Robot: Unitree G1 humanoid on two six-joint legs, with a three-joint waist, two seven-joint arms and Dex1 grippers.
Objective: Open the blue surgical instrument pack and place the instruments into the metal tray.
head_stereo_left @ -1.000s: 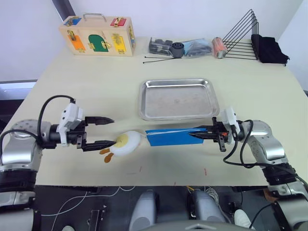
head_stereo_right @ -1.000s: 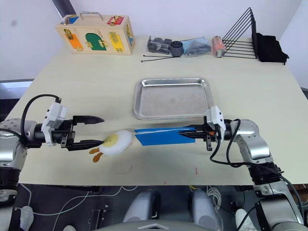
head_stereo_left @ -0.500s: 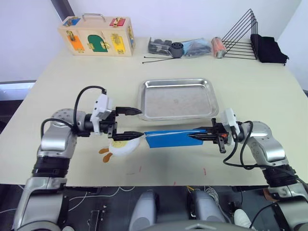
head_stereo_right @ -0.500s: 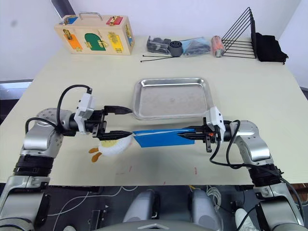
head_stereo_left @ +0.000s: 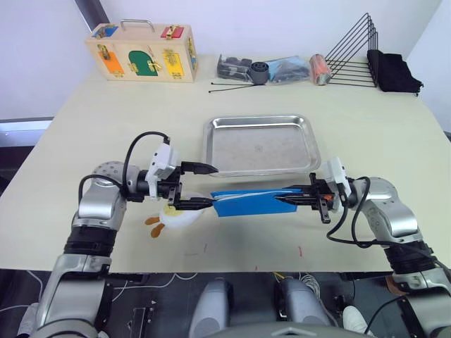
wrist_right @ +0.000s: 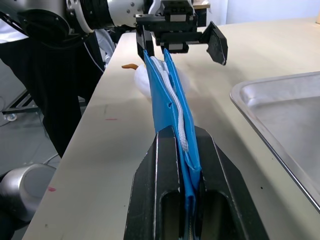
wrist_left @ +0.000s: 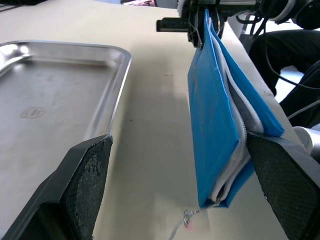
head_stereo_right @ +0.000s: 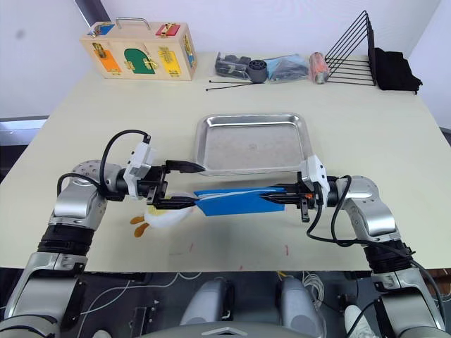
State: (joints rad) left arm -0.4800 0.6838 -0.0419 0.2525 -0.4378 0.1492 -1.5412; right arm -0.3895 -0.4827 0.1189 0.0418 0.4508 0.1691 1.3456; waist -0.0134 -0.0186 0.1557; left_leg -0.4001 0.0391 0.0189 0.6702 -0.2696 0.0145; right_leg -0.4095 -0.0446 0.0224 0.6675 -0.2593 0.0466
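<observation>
The table [head_stereo_left: 106,120] is being viewed from the head by both eye cameras, looking forward and down from a distance, with the metal tray [head_stereo_left: 259,144] at centre; nearly the same scene is being shared, slightly offset sideways. From close range, the tray's near edge is being faced by the left wrist camera, looking along the blue surgical instrument pack [wrist_left: 220,125] toward the right gripper [wrist_left: 200,24]. The pack is being sighted the opposite way by the right wrist camera, the tray's near edge being shared.
</observation>
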